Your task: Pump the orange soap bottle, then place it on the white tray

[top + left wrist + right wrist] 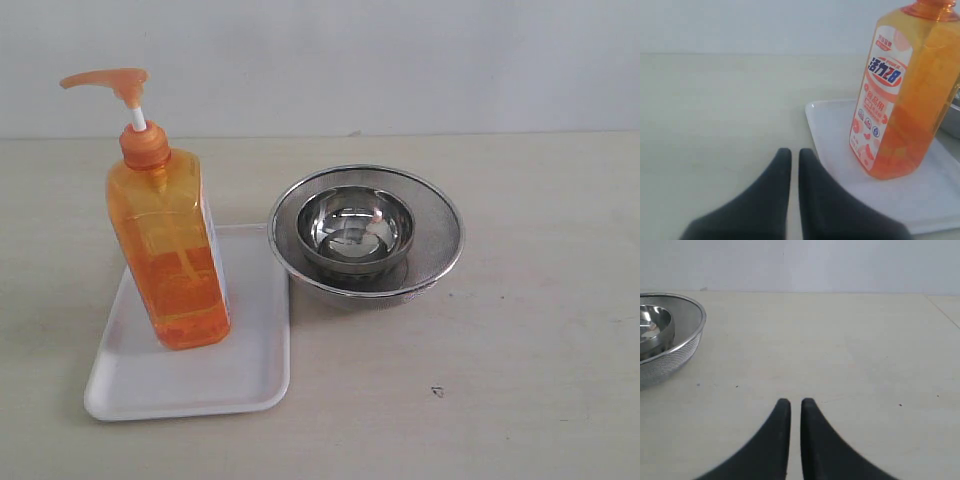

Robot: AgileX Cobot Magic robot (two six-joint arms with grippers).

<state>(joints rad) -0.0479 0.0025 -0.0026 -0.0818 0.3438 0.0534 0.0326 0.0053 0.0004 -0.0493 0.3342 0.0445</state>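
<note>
We see left pincer (795,152) clenched, tips almost touching, nothing between them, over the counter (715,125) just short of the white tray (840,150); right pincer (795,402) also clenched and empty, over the counter near the steel mesh strainer (675,352); orange soap bottle (900,100) stands upright on the tray, nozzle up on its white stem; steel bowl (357,225) sits inside the strainer, just beside the tray's far right corner.
</note>
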